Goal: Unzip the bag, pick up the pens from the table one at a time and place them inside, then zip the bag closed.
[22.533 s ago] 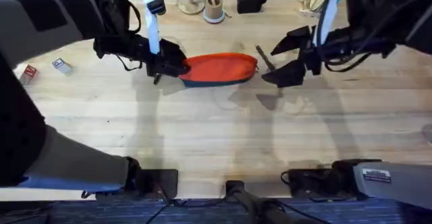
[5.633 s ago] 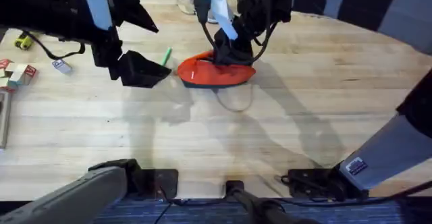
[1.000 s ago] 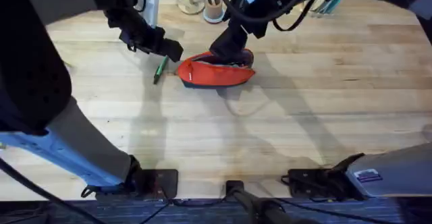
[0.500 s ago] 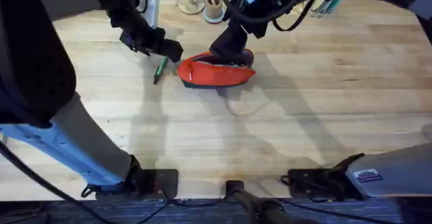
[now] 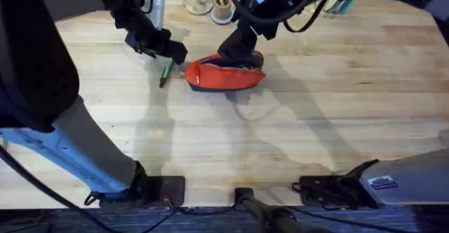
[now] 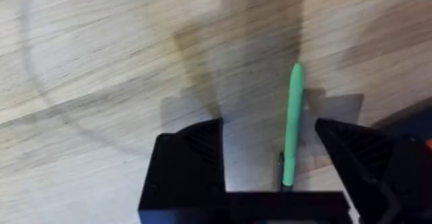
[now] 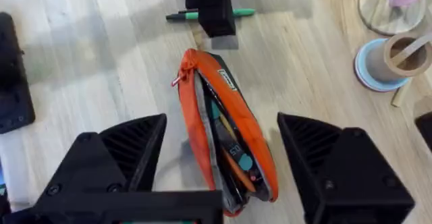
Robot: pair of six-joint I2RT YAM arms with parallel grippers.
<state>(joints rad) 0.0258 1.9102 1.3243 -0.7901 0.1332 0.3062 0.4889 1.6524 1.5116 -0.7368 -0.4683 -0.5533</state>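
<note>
down at the upper left of the overhead frame, the left gripper [image 5: 170, 51] sits low over the table [image 5: 295, 128] with its black fingers spread apart and nothing clamped between them. its wrist view shows the light green pen [image 6: 293, 123] lying flat on the wood in the gap, nearer one finger than the other, and the pictures do not settle whether either finger touches it. from overhead the same green pen [image 5: 165, 72] lies at a slant just below and left of that gripper, just beside the left tip of the bag [image 5: 224, 76].

further right, the right gripper [image 5: 242, 50] hangs directly above the bag at the upper middle of the overhead frame, its two wide fingers parted and holding nothing. its wrist camera looks straight down on the bag [image 7: 226, 150], whose zipper gapes open along the length, the orange-red sides pulled apart, with items inside that cannot be told apart for certain. beyond the bag in that view, the left gripper [image 7: 214, 9] stands over the green pen [image 7: 239, 13].

at the top edge of the overhead frame, behind the bag, stands a round wooden cup [image 5: 222, 10] with pale sticks in it, well apart from both grippers.
</note>
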